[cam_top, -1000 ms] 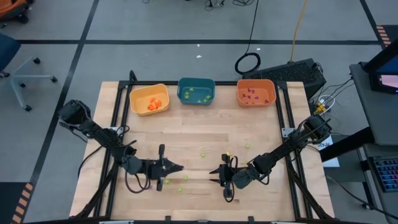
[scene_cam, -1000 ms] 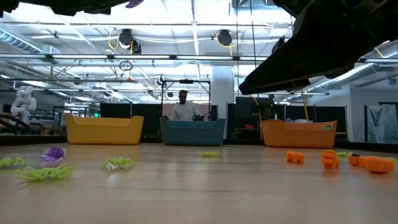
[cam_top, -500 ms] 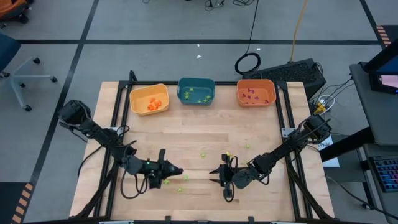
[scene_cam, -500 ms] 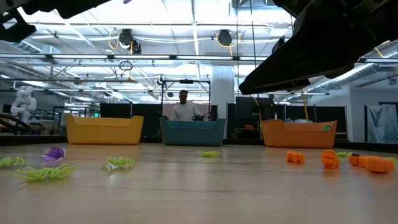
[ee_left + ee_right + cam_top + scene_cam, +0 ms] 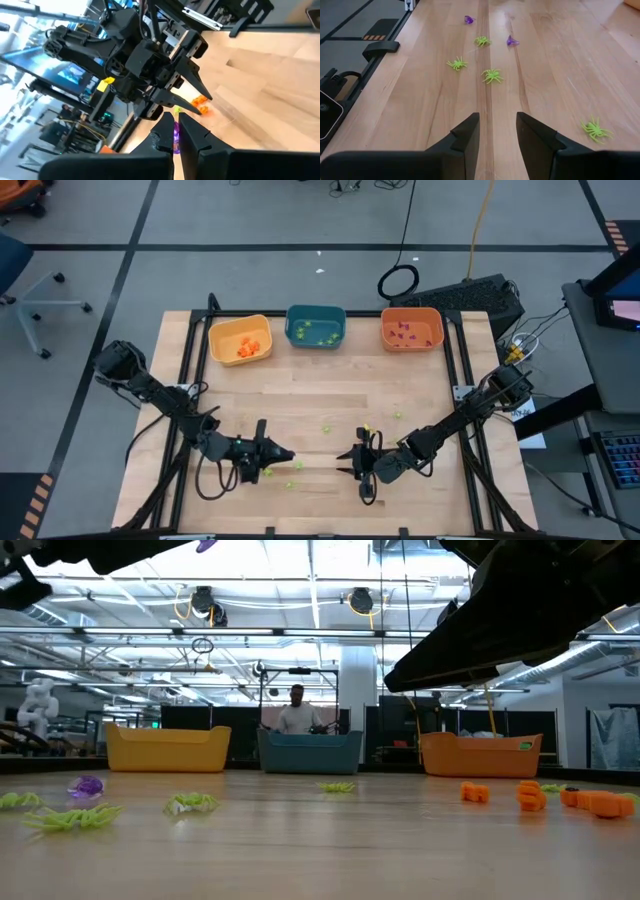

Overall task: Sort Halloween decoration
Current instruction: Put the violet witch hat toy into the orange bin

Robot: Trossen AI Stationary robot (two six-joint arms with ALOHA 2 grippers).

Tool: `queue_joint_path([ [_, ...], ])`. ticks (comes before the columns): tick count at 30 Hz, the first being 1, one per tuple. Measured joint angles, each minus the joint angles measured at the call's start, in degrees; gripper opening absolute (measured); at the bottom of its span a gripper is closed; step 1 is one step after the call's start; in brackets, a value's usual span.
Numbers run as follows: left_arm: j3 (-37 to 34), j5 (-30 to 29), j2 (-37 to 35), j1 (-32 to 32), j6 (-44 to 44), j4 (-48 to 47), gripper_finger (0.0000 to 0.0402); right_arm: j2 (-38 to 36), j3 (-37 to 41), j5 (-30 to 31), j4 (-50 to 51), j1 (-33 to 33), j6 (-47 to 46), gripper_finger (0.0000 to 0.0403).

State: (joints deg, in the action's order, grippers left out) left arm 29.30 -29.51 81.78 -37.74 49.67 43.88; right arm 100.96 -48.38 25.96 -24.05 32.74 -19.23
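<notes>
My left gripper (image 5: 176, 131) pinches a purple trinket (image 5: 176, 136) by a sliver, right gripper (image 5: 496, 131) half-open and empty; any jolt toward the orange bin (image 5: 411, 329) could drop it.

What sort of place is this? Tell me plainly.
Probably a robotics lab or workshop in an industrial hall. The low view shows exposed ceiling trusses and strip lights; a wooden table carries two robot arms, and a person sits at a workstation behind the teal bin.

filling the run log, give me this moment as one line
left claw: shut on tiny purple trinket, lifted | right claw: open, empty, low over wooden table | small light-green spiders: loose
</notes>
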Motion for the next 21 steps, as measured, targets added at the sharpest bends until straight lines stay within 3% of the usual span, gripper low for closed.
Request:
queue_joint_path([
  [5,0.0,0.01,0.0,0.0,-7.56,0.15,0.0006,0.01,0.0,0.0,-0.01,0.01,-0.01,0.0114],
  [11,0.12,-0.03,0.0,0.11,-25.95,0.75,0.0006,0.01,0.0,2.8,-1.99,0.57,1.54,0.0114],
  [21,0.28,-0.34,0.0,2.11,-65.04,2.4,0.0006,0.01,-0.78,5.75,-10.48,2.84,23.97,0.0114],
])
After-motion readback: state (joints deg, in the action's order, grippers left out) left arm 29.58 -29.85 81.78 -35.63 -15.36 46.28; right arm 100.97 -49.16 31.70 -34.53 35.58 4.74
